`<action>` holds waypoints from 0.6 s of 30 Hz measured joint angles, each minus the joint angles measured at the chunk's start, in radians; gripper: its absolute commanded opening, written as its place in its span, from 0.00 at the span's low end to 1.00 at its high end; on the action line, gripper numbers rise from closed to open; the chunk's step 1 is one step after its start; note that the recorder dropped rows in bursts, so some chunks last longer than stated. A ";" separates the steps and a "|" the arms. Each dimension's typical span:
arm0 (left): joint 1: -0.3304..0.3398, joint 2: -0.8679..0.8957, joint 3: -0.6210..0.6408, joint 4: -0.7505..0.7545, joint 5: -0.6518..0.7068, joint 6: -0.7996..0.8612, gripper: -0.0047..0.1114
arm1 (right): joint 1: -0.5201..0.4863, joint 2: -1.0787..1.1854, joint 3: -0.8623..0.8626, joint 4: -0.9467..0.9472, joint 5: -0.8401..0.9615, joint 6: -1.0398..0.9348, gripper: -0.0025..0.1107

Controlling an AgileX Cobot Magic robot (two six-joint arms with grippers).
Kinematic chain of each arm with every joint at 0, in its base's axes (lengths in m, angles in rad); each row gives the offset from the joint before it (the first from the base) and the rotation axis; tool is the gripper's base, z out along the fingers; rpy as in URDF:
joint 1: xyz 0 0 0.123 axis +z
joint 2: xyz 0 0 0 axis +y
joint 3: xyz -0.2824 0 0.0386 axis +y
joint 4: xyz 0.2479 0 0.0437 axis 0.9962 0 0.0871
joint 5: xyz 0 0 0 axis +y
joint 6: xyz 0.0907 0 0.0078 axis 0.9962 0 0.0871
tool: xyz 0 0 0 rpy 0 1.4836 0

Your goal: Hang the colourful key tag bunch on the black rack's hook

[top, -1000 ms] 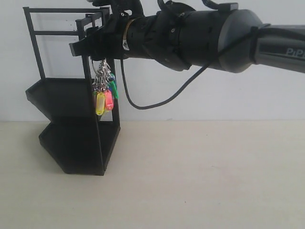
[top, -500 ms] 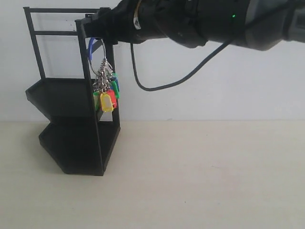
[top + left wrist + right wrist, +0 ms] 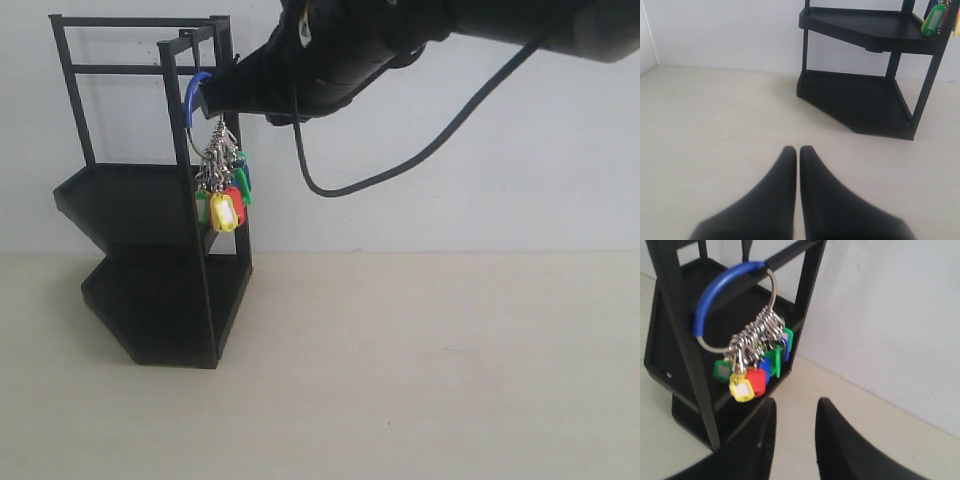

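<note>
**A:** Where does everything stand?

**B:** The black rack [image 3: 150, 250] fills the left of the exterior frame, standing on the pale table [image 3: 420, 370]. The right arm [image 3: 420, 30] reaches in from the upper right. The right gripper [image 3: 795, 407] has its fingers apart with nothing between them. The left gripper [image 3: 798, 150] is at the bottom centre of its own view, fingers pressed together and empty.

**A:** And the key tag bunch [image 3: 225, 190]?

**B:** It hangs by the rack's front corner post, in the upper left of the exterior frame. Its blue-sleeved loop [image 3: 710, 285] is hanging from the hook below the top rail.

**A:** What changed?

**B:** A second ago the gripper lay level against the rack's top, with the loop hidden inside it. Now the arm is tilted, and the loop shows in full.

**A:** So it's hung?

**B:** I judge it released and hanging by itself. The loop sits on the hook. What's left is backing away without snagging.
</note>
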State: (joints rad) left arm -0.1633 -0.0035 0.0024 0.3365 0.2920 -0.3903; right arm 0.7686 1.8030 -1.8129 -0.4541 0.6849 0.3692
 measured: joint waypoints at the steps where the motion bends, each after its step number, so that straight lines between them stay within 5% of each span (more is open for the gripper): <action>1: 0.000 0.000 0.000 0.000 0.000 0.000 0.08 | 0.000 -0.004 0.000 0.006 0.038 -0.011 0.24; 8: 0.000 0.000 0.000 0.000 0.000 0.000 0.08 | 0.025 -0.061 0.050 0.022 0.244 -0.048 0.22; 12: 0.000 0.000 0.000 0.000 0.000 0.000 0.08 | 0.054 -0.156 0.202 0.025 0.233 -0.045 0.02; 18: 0.000 0.000 0.000 0.000 0.000 0.000 0.08 | 0.132 -0.305 0.459 0.028 0.159 0.026 0.02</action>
State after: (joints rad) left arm -0.1633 -0.0035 0.0024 0.3365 0.2920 -0.3903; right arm 0.9005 1.4978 -1.3535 -0.4264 0.8443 0.3948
